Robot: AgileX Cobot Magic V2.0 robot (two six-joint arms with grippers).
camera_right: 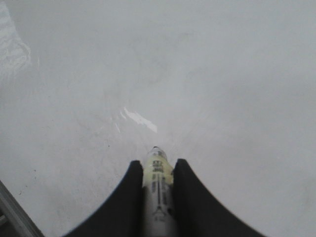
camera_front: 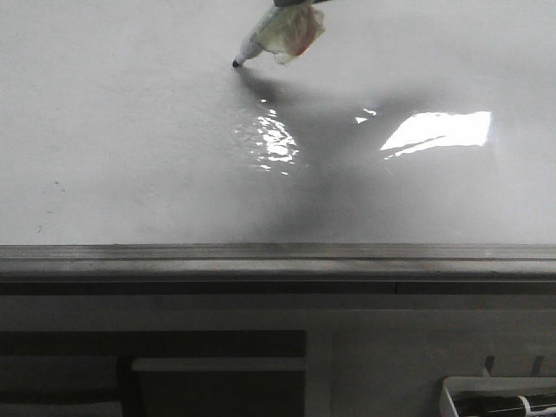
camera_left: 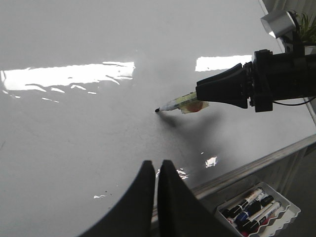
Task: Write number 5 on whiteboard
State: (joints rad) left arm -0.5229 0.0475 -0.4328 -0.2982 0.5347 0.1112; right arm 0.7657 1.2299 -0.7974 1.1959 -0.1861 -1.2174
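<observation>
The whiteboard (camera_front: 130,139) lies flat, glossy white, with glare patches and a grey metal rail (camera_front: 278,256) along its near edge. No number 5 shows on it; the surface is blank. My right gripper (camera_right: 157,165) is shut on a white marker pen (camera_right: 158,187). In the front view the marker pen (camera_front: 261,39) slants down from the top edge, its black tip (camera_front: 236,62) at or just above the board. In the left wrist view the right gripper (camera_left: 207,94) holds the marker pen (camera_left: 175,104). My left gripper (camera_left: 155,165) is shut and empty, over the board's near edge.
A white tray (camera_left: 256,212) with several markers stands beyond the rail; it also shows in the front view (camera_front: 499,400) at the lower right. A potted plant (camera_left: 306,29) stands past the board's far corner.
</observation>
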